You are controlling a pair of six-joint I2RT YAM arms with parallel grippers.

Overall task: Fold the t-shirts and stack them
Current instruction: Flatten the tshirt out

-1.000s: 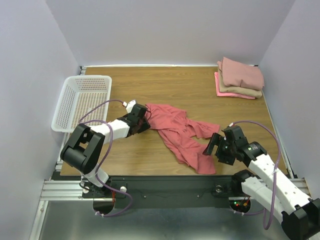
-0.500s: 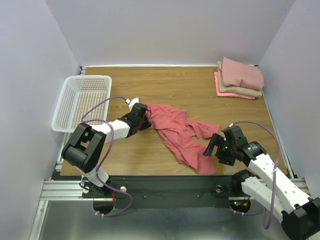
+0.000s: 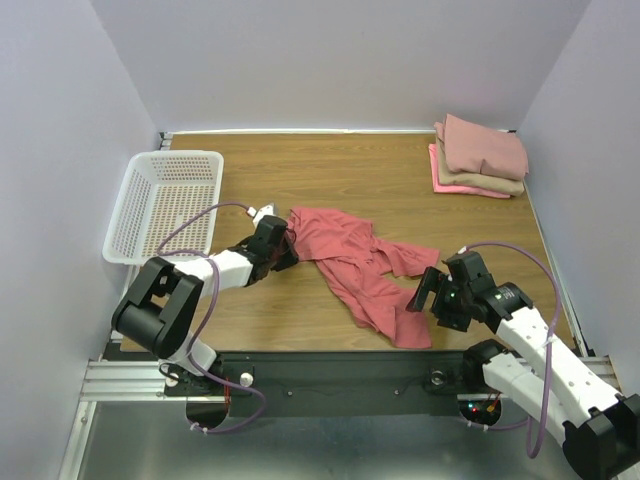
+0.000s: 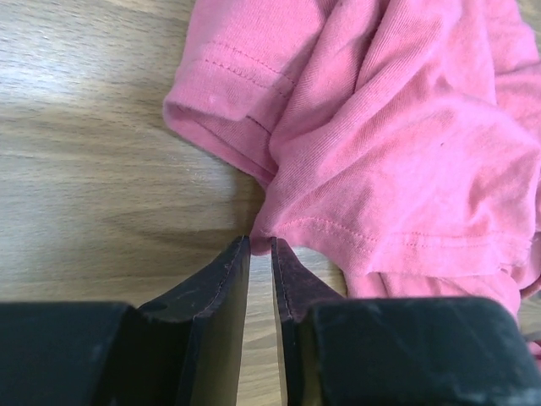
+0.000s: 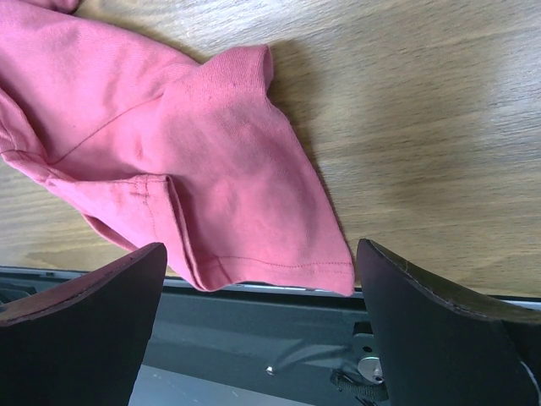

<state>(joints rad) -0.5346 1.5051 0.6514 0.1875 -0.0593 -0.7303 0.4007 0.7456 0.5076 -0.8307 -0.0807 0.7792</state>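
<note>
Two ends of the coral-red shirt point(image 3: 350, 255) matter here, one for each arm. Nearest, the right gripper point(image 3: 422, 288) hangs with its jaws spread wide over the shirt's near-right corner, by the front edge of the table point(image 3: 280, 320). From there the crumpled cloth runs lengthwise up and left to the left gripper point(image 3: 287, 240). Its jaws stand almost together at the far-left hem; whether they pinch it I cannot tell. Well beyond, in the far right corner, the folded shirts point(image 3: 480, 160) lie stacked.

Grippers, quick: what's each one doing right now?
Left gripper: nearly closed at the coral-red shirt edge; whether it grips cannot be told.
Right gripper: open, holding nothing.
</note>
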